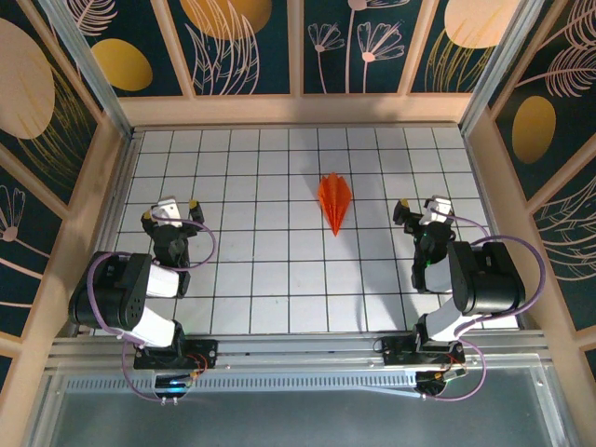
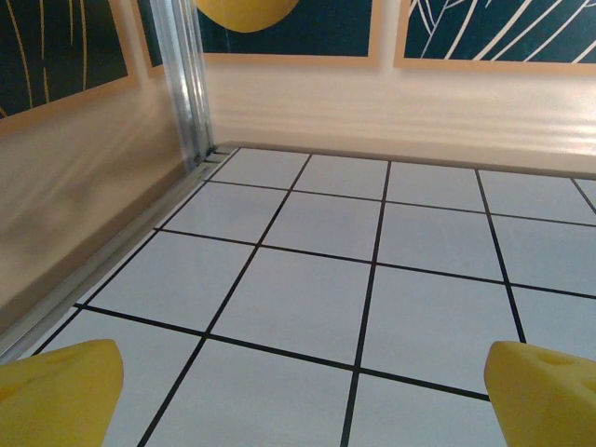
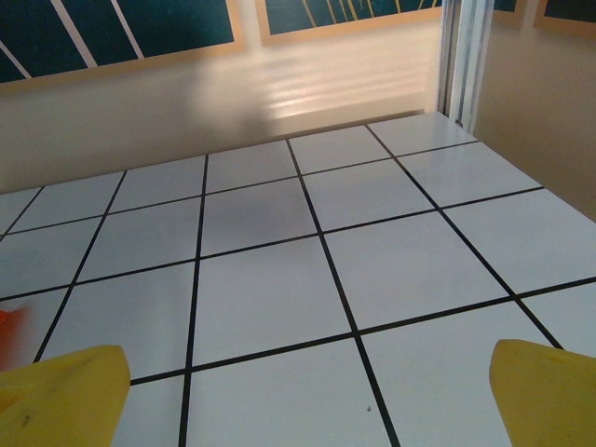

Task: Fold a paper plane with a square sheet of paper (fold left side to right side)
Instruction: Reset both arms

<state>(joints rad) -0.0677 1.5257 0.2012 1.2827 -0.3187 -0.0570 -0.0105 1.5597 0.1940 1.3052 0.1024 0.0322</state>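
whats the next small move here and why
Probably none: I'd leave both arms parked. The paper plane already lies as a narrow pointed dart in the middle of the table. The left gripper and right gripper sit open, off to either side of it, holding nothing, so folding looks finished.

You will find no legible text, label, brand, number or sign. The wall panels across the top of the frame carry plant drawings, and the table carries black grid lines.
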